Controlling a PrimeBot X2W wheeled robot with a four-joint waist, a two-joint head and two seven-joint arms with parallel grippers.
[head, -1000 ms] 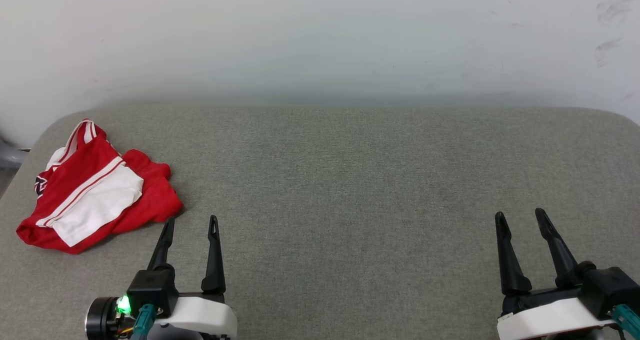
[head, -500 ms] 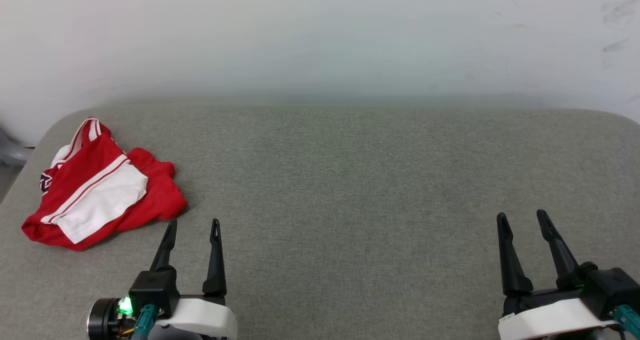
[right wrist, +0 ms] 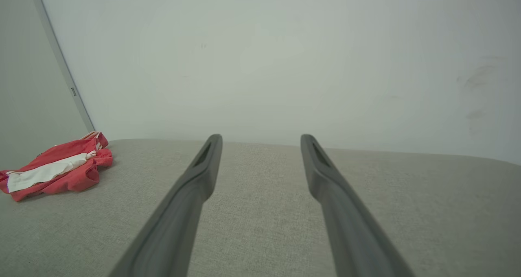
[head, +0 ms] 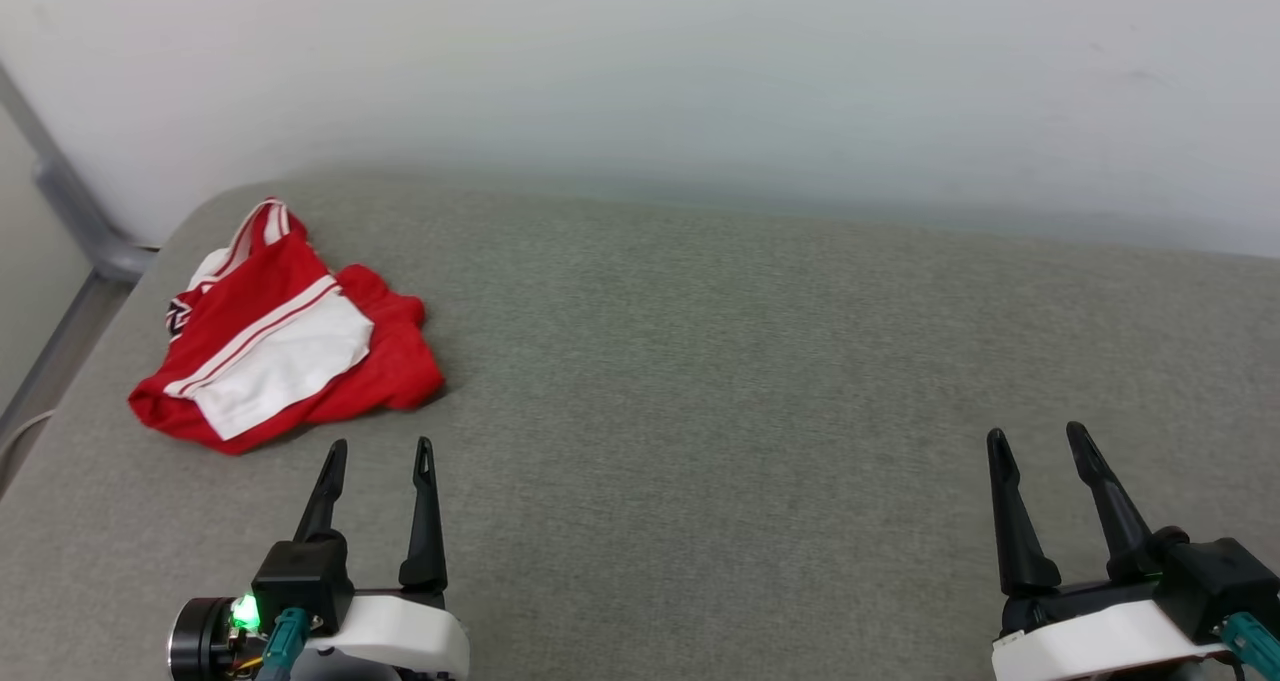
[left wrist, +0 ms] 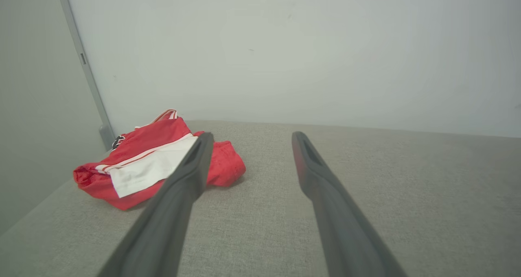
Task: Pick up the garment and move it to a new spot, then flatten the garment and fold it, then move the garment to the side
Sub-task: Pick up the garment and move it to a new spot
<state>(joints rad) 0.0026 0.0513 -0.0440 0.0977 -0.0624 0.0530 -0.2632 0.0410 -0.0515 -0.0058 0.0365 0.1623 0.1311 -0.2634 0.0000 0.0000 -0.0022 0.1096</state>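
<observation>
- Shirt (head: 285, 336): a crumpled heap at the far left of the grey pad (head: 700, 361), close to its left edge.
- My left claw (head: 382, 444): spread and empty, just on the near side of the heap. My right claw (head: 1035, 430): spread and empty, well apart at the right.
- Risk: I pinch only one loose layer, so the heap drags or slips free.
- Risk: a leftward nudge from my fingers pushes it off that edge.
- Risk: tips set too low snag the pad.

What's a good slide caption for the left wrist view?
Open left pincer beside the crumpled red-and-white garment, which lies on the grey fabric surface.
</observation>
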